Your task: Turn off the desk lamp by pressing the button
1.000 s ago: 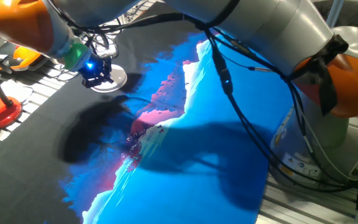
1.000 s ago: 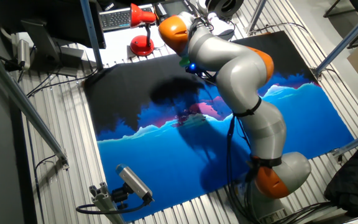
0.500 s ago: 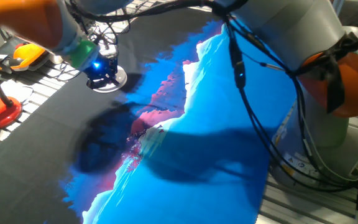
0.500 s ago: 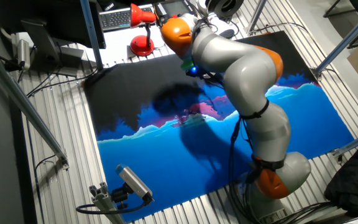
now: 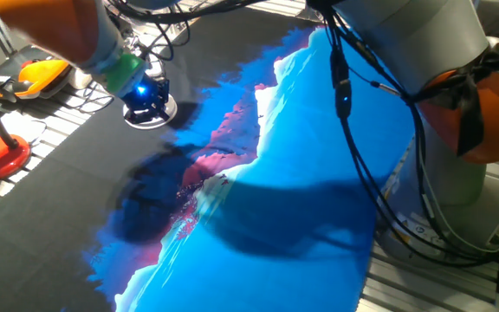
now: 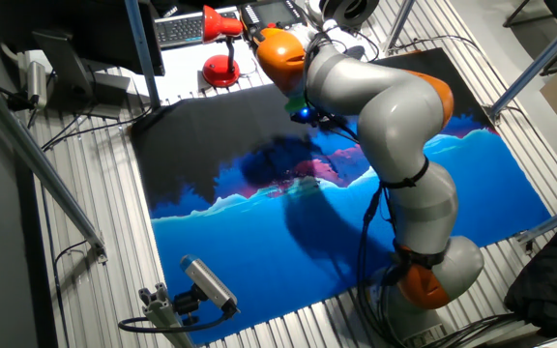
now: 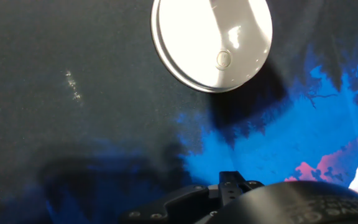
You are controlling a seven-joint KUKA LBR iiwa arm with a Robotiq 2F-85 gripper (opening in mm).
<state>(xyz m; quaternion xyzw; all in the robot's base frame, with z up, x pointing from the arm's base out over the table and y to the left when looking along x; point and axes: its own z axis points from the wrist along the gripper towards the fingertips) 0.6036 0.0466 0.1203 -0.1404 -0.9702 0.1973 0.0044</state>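
The desk lamp's flat round white disc base (image 7: 211,42) fills the top of the hand view, with a small round button (image 7: 222,60) near its lower right. The base also shows in one fixed view (image 5: 161,113) on the black part of the mat. Its stem and head are hidden behind the arm. My gripper (image 5: 148,94), lit blue, hangs just above the base; in the other fixed view it (image 6: 304,113) sits under the orange wrist. The dark hand body (image 7: 229,196) shows in the hand view, and the closed fingertips are visible.
A second lamp with a round red base (image 5: 0,154) stands at the left, off the mat; it also shows at the back in the other fixed view (image 6: 221,68). A yellow object (image 5: 40,74) lies behind it. A blue and black mat (image 5: 301,173) covers the table.
The arm has swung slightly to the right and the gripper has shifted a little further over the white base. The lamps have not moved.
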